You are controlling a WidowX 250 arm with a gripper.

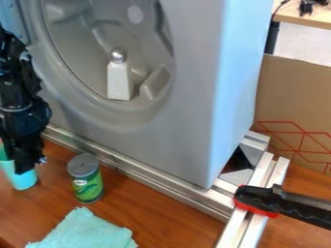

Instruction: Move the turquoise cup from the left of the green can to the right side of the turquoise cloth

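The black gripper [26, 163] hangs down at the left edge, its lower end at a turquoise cup [24, 181] on the wooden table. It overlaps the cup's upper part, and whether it grips the cup is not clear. Just right of the cup stands an upright can [88, 185] with a green label and grey top. A light teal cloth [87, 231] lies crumpled at the bottom left. Inside the grey machine's round opening, a white pepper-shaker-like object [119, 81] with a silver ball top stands upright.
The large grey machine housing [194, 106] rises behind the can. Metal rails [155, 181] run along its base and toward the lower right, where a black and red clamp [262, 199] sits. A cardboard panel [294, 97] stands at the right, before another table [310, 18].
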